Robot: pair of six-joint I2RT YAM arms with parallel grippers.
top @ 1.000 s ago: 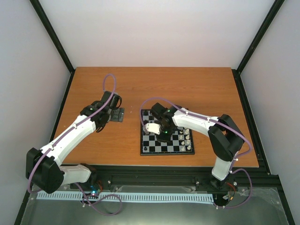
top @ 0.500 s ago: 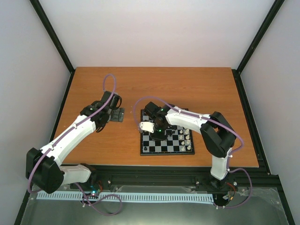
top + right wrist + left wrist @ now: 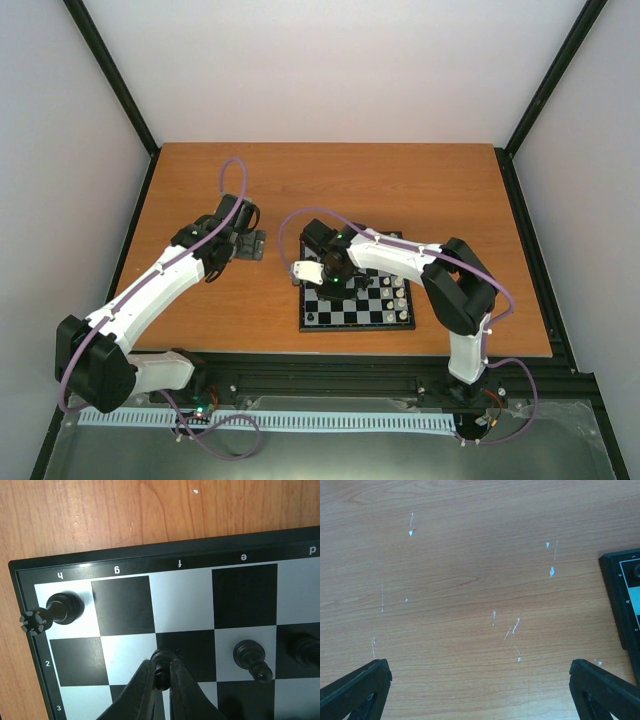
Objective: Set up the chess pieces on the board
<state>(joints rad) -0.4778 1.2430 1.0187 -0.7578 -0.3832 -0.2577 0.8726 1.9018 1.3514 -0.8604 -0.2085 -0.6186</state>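
Note:
The small chessboard [image 3: 356, 300] lies on the wooden table; its corner with squares h, g, f shows in the right wrist view [image 3: 125, 557]. My right gripper [image 3: 161, 672] is shut on a black chess piece [image 3: 162, 661], held over a black square in row 2. A black rook [image 3: 55, 611] stands on the corner square, and another black piece [image 3: 251, 657] stands to the right. Several white pieces [image 3: 399, 290] stand on the board's right side. My left gripper [image 3: 255, 245] hangs open and empty over bare table left of the board; its fingertips [image 3: 357, 690] show wide apart.
The board's black edge [image 3: 620, 595] shows at the right of the left wrist view. The wooden table [image 3: 400, 190] extends behind and to the left of the board. Black frame rails run along the table's sides and front.
My right gripper has moved left across the board toward its left corner, carrying the black piece. The left arm has not moved.

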